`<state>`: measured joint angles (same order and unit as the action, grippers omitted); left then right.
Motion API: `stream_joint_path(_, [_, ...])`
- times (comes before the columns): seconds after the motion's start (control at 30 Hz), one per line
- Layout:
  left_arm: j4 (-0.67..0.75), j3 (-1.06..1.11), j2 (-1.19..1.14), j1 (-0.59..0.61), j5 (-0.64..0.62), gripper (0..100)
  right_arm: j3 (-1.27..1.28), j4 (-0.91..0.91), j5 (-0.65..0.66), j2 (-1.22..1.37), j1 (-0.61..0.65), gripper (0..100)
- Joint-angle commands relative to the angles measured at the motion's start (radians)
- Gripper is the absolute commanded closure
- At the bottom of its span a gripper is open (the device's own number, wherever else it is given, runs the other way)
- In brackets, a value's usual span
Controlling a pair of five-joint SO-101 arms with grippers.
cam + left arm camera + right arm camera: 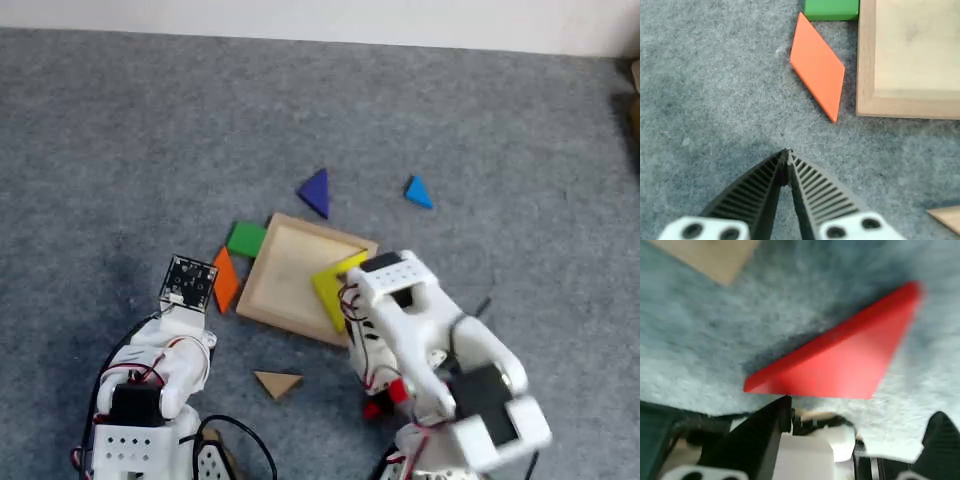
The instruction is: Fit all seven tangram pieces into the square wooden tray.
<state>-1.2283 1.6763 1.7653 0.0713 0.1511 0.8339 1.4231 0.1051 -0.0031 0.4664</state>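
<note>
High view: only the yellow piece (330, 287) sits in the tray (283, 268) at centre frame, the six others outside on the worktop (500, 120); left hand (786, 159) pressed together, right hand (862, 412) apart before the red triangle (840, 365).

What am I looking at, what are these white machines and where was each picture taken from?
Two robot arms stand at a grey table. One picture looks down from above; the others come from a camera on each arm's wrist. A yellow piece sits at the edge of the wooden tray; around it lie a green square, orange parallelogram, dark blue triangle, light blue triangle and tan triangle. The left gripper is shut, empty. The right gripper is open, a red triangle lying ahead. Nothing is held.
</note>
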Motion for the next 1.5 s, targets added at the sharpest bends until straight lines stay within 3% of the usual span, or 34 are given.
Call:
stream_joint_path(0.0, [-0.006,0.021,0.053,0.013,0.008,99,-0.019,-0.085,0.009,0.076,0.015,59.8])
stream_joint_path(0.4, [-0.006,0.021,0.053,0.013,0.008,99,-0.156,-0.160,0.077,-0.165,-0.163,59.8])
stream_joint_path(0.77, [-0.006,0.021,0.053,0.013,0.008,99,-0.147,-0.170,0.097,-0.374,-0.159,59.8])
stream_joint_path(1.1, [-0.006,0.021,0.053,0.013,0.008,99,-0.114,-0.096,0.442,-0.335,-0.079,59.8])
stream_joint_path(1.47, [-0.006,0.021,0.053,0.013,0.008,99,-0.110,-0.268,0.486,-0.042,-0.107,60.1])
